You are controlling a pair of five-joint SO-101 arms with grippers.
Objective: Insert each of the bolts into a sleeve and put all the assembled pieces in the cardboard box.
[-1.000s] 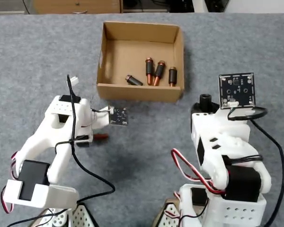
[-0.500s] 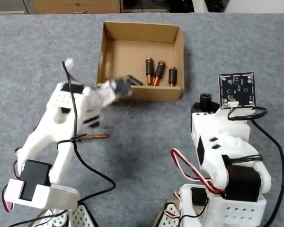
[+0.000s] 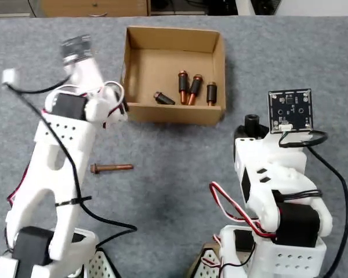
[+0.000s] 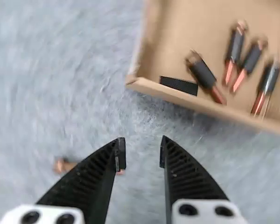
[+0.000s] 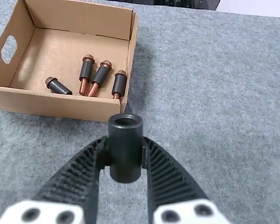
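Raised left end effector (image 4: 140, 151) toward the cardboard box (image 3: 162, 113), open; left one bolt (image 3: 111, 168) lying on the surface (image 3: 180, 168). Holding a sleeve (image 5: 125, 147) upright in right end effector (image 5: 124, 150). Grab bolt mid-shank, keep level.

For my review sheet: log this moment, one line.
left gripper open, empty | right gripper shut on sleeve | bolt loose on table | box holds four assembled pieces

The left arm (image 3: 61, 150) lifts off the carpet (image 3: 180, 174) and swings toward the cardboard box (image 3: 171, 114), ending stretched out beside its left front corner. The left gripper (image 4: 140, 151), fingers parted and empty, now hangs over the carpet just short of the box. The loose bolt (image 3: 111, 168) (half hidden under the gripper a second ago) lies fully in view.
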